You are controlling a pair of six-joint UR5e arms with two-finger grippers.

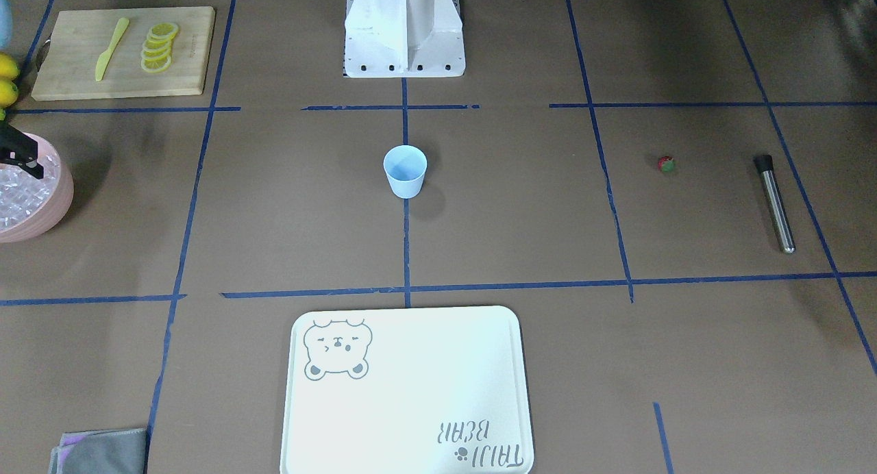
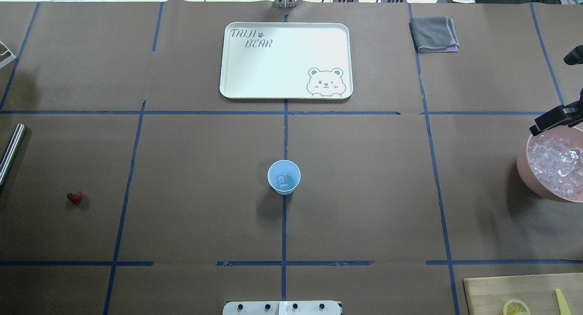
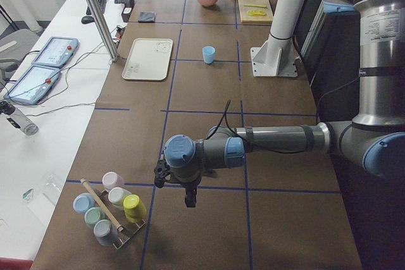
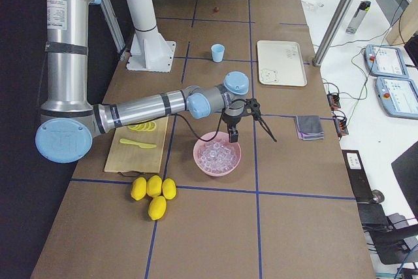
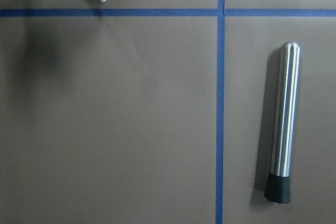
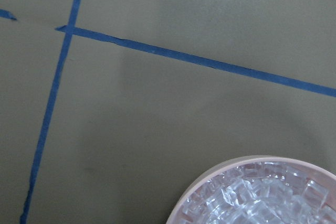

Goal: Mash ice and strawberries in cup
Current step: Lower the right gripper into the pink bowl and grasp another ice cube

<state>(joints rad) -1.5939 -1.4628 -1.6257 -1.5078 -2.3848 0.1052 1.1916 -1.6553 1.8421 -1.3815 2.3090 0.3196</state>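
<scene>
The light-blue cup (image 1: 405,171) stands upright at the table's middle; in the overhead view (image 2: 283,177) one small clear cube seems to lie in it. The ice (image 2: 556,162) is heaped in a pink bowl (image 4: 202,159) at the robot's right. The strawberry (image 2: 75,196) lies on the robot's left, beside a steel muddler (image 5: 283,124). My right gripper (image 4: 253,136) is open and empty, one finger (image 2: 553,119) over the bowl's far rim. My left gripper (image 3: 186,191) hangs above the table near the muddler; it is open.
A white bear tray (image 2: 286,60) lies beyond the cup. A wooden board (image 1: 123,53) holds lemon slices and a yellow knife. Whole lemons (image 4: 153,191) sit by the bowl. A grey cloth (image 2: 434,33) and a rack of coloured cups (image 3: 111,210) lie at the edges.
</scene>
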